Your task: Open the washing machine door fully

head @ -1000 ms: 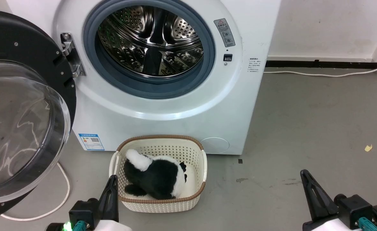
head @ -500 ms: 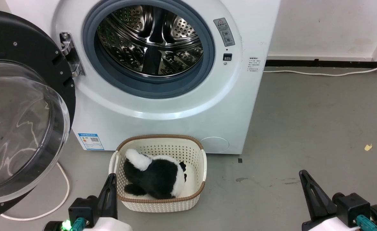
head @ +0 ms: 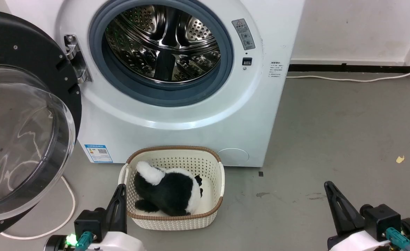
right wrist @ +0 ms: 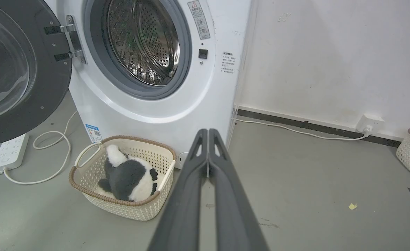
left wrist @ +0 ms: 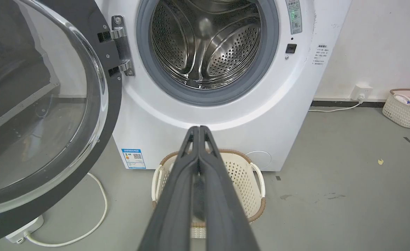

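Observation:
The washing machine door point(head: 23, 55), a round black disc with a bulging clear glass bowl, stands swung wide open to the left of the white washing machine point(head: 177, 115); it also shows as the door point(left wrist: 86, 52) and the door point(right wrist: 47, 90). The steel drum point(head: 163, 42) lies exposed inside its grey gasket. My left gripper point(head: 121, 188) is shut and empty, low at the bottom left beside the basket, well clear of the door. At the bottom right, over bare floor, my right gripper point(head: 327, 184) is shut and empty. Each pair of fingers point(left wrist: 198, 129) point(right wrist: 207, 131) is pressed together.
A cream woven basket point(head: 211, 216) holding a black-and-white plush toy point(head: 170, 191) sits on the grey floor before the machine. A white cable point(head: 70, 205) and a power strip point(right wrist: 9, 151) lie under the door. Another basket point(left wrist: 405, 106) stands at the right wall by a socket point(right wrist: 370, 122).
Both grippers have shifted very slightly. The door, the machine and the basket have kept their places.

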Controlling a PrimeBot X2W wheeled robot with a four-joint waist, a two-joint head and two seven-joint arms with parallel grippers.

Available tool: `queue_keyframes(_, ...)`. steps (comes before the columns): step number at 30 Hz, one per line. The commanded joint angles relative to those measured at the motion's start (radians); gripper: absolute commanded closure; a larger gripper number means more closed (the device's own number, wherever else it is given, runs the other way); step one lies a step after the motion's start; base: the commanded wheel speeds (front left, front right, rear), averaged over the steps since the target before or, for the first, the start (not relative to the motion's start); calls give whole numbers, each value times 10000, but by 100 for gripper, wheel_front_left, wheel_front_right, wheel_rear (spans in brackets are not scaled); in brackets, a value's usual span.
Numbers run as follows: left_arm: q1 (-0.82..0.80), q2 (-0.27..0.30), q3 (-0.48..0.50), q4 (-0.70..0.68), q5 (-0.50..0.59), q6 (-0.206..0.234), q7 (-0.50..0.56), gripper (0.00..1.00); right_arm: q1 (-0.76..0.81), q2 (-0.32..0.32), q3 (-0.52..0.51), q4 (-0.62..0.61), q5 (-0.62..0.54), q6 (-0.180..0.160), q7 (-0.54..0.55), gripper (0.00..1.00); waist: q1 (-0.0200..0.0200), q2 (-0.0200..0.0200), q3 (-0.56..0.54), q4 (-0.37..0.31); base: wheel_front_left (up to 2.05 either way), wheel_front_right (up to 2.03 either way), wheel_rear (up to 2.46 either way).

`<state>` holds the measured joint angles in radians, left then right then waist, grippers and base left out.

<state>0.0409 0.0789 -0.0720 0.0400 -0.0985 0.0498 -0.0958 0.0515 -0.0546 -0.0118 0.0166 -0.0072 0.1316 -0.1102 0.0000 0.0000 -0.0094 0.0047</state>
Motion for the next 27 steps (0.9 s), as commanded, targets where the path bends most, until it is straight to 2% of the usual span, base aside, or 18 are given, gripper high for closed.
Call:
queue_keyframes(1, -125, -24, 75, -35, 76, -41, 59, 100, -127, 26, 23, -58, 42, -6, 54, 100, 0, 0, 3, -1, 0, 0, 0)
queue_keyframes(27, -275, -163, 416, -228, 557, -283, 535, 100, -332, 35, 73, -115, 58, -8, 608, 100, 0, 0, 51, -26, 0, 0, 0)
